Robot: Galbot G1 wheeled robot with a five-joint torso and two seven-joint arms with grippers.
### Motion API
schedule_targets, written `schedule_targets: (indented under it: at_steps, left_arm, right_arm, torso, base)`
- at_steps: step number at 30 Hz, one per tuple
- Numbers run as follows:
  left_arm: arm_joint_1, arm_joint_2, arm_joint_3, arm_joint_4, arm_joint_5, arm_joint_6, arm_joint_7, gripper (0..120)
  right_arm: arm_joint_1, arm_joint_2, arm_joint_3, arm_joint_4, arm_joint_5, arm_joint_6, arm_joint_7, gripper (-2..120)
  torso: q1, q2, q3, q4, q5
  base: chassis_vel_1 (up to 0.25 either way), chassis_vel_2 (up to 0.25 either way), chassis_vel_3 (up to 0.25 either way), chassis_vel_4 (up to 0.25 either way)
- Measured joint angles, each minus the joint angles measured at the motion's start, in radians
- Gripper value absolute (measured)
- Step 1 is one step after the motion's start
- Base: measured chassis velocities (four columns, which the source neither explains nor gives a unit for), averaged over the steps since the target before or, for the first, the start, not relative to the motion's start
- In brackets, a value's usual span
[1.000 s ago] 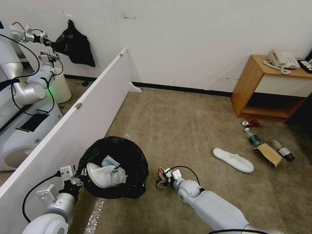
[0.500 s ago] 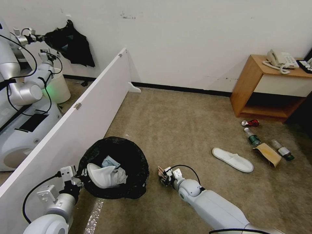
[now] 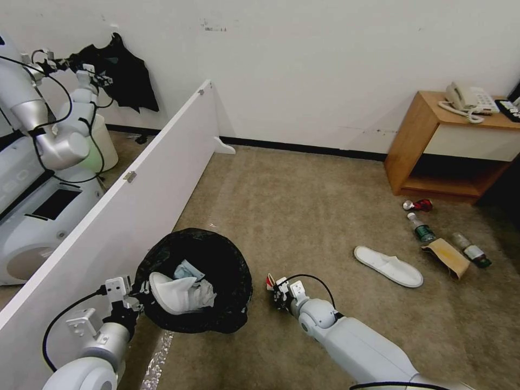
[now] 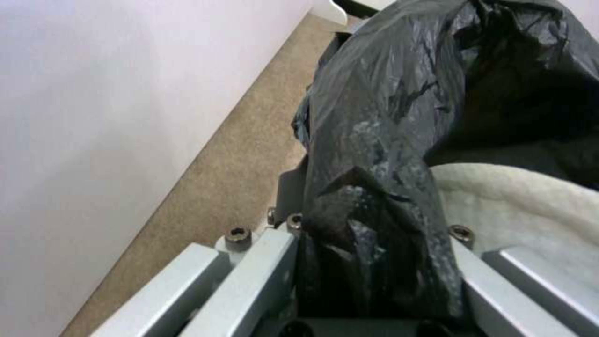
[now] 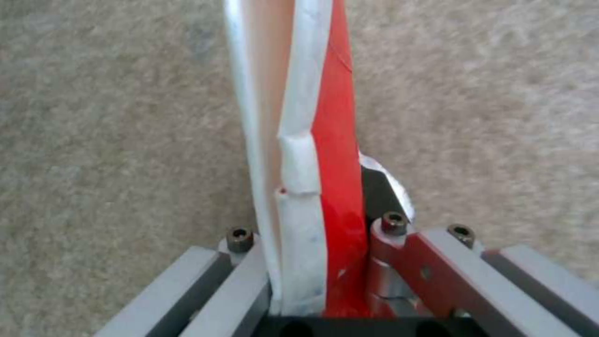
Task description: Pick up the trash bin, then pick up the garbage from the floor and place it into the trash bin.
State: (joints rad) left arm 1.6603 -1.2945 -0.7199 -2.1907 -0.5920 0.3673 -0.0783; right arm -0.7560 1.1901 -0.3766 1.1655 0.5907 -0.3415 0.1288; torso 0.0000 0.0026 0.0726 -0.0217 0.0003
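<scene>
Right gripper pinches the flattened carton, light and easily crushed, near the trash bin, whose thin rim the left gripper clamps.

Trash bin walls hidden under liner, remote control cut off

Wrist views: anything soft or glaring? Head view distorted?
Left wrist: bin liner glossy, with pale sheen. Right wrist: carton close and soft-edged. Head: wide-angle bend along the white board; green glow on the bucket.
</scene>
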Motion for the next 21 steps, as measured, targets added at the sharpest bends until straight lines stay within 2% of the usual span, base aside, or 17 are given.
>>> schedule_targets:
  at_steps: [8,10,14,18,21]
  left_arm:
    - [-0.002,0.026,0.023,-0.002,-0.003,0.006,0.0,4]
    - [-0.005,0.039,0.028,-0.003,-0.006,0.008,0.0,4]
    - [-0.005,0.054,0.03,-0.004,-0.01,0.01,0.001,4]
    - [-0.01,0.079,0.032,-0.005,-0.019,0.012,0.001,4]
    - [-0.021,0.109,0.042,-0.007,-0.037,0.019,0.001,4]
  right_arm:
    - [-0.018,-0.1,0.037,0.134,0.046,-0.01,0.058,4]
    - [-0.035,-0.15,0.067,0.202,0.069,-0.015,0.081,4]
    - [-0.054,-0.184,0.096,0.25,0.082,-0.021,0.097,4]
    - [-0.09,-0.225,0.145,0.314,0.095,-0.027,0.116,4]
    - [-0.148,-0.277,0.233,0.4,0.102,-0.029,0.129,4]
  torso:
    - [0.0,0.0,0.0,-0.0003,-0.0003]
    - [0.0,0.0,0.0,-0.0004,-0.0002]
    - [0.0,0.0,0.0,-0.0001,-0.0003]
    - [0.0,0.0,0.0,-0.0003,-0.0003]
    - [0.0,0.0,0.0,-0.0002,-0.0001]
  base:
    - [0.0,0.0,0.0,0.0]
    - [0.0,0.0,0.0,0.0]
    - [0.0,0.0,0.0,0.0]
    - [0.0,0.0,0.0,0.0]
    - [0.0,0.0,0.0,0.0]
